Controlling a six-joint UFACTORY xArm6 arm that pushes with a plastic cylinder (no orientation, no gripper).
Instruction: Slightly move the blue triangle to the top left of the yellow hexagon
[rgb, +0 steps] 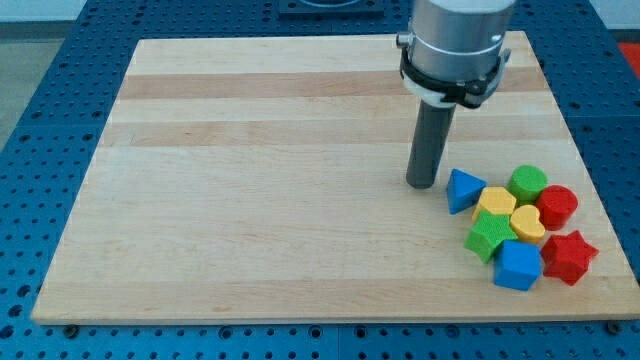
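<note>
The blue triangle (462, 189) lies at the right of the wooden board (250, 200), touching the upper left side of the yellow hexagon (495, 203). My tip (422, 184) rests on the board just left of the blue triangle, with a narrow gap between them. The rod rises from there to the grey arm at the view's top.
A tight cluster sits right of the triangle: a green cylinder (527, 183), a red cylinder (557, 205), a yellow heart (528, 223), a green star (488, 235), a blue cube (518, 265) and a red star (569, 257), near the board's right edge.
</note>
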